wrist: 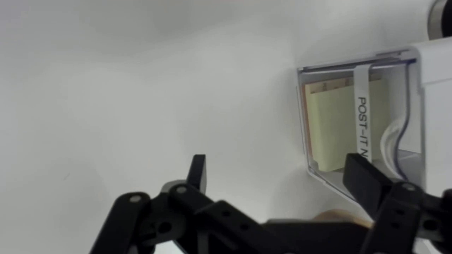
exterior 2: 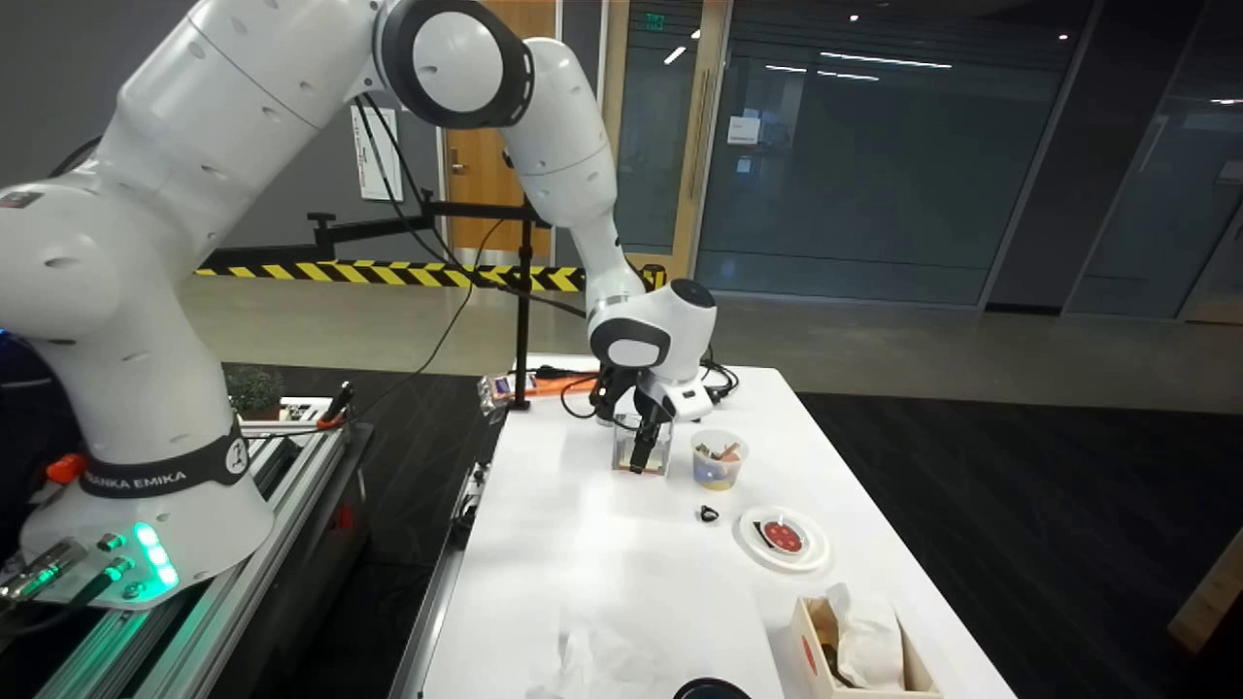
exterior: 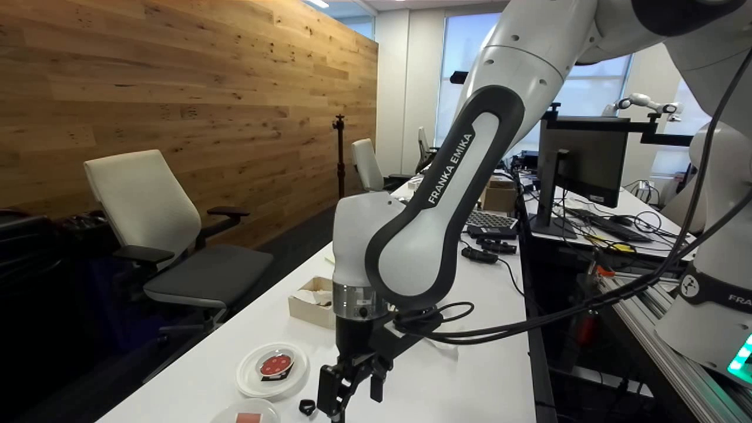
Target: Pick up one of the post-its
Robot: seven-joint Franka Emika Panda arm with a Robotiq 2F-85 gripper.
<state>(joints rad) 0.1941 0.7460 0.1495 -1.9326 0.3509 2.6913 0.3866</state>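
Yellow post-its stand inside a clear box at the right of the wrist view, behind a label strip that reads "POST-IT N", its end hidden by a finger. My gripper is open and empty. Its right fingertip overlaps the lower part of the box in this view; its left fingertip is over bare table. In an exterior view the gripper points down in front of the clear box; whether they touch I cannot tell. The gripper also shows over the table's near end, where the box is out of view.
A clear cup of small items stands beside the box. A small black object, a white plate with a red-topped dish, and a beige box are on the white table. A dark round object is at the wrist view's corner.
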